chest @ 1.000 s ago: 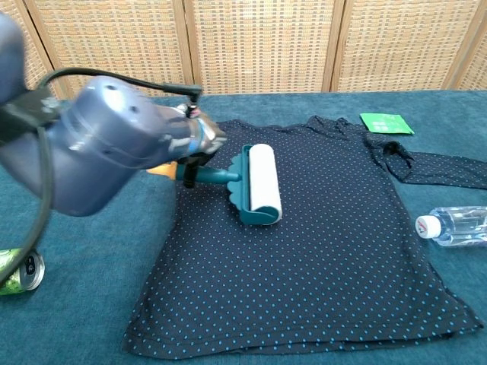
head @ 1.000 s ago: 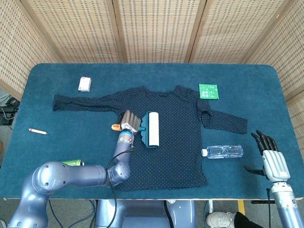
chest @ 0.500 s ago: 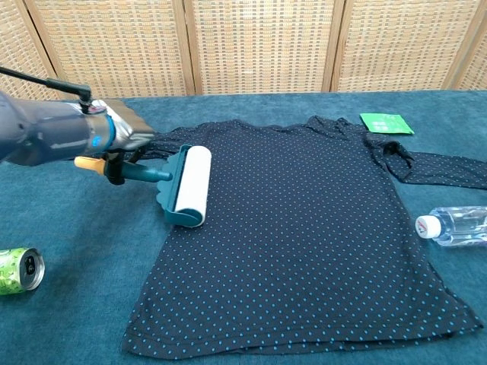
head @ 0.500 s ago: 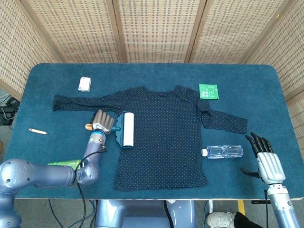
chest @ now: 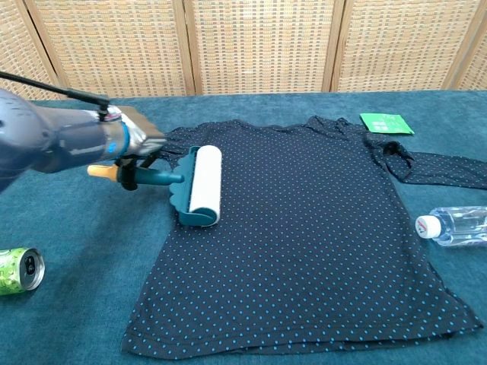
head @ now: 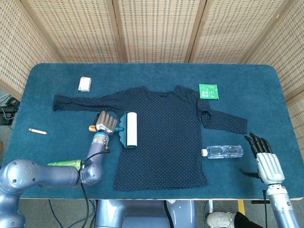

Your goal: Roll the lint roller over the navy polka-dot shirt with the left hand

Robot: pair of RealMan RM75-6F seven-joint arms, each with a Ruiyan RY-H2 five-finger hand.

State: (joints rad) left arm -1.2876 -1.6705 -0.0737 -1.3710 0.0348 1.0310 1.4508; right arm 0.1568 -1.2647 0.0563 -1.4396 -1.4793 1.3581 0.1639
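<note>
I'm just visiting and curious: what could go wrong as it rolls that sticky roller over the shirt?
The lint roller sits at the shirt's left edge, so it might catch and bunch the loose fabric. A stroke too far left could stick it to the table cloth. The left hand holds only the thin handle, so the roller might twist.

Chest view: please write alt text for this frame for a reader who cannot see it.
The robot's left hand holds the handle of a lint roller whose white roll rests on the left side of a navy polka-dot shirt spread flat on a blue table. A green can lies at the left, a water bottle at the right, and a green packet beyond the shirt.
</note>
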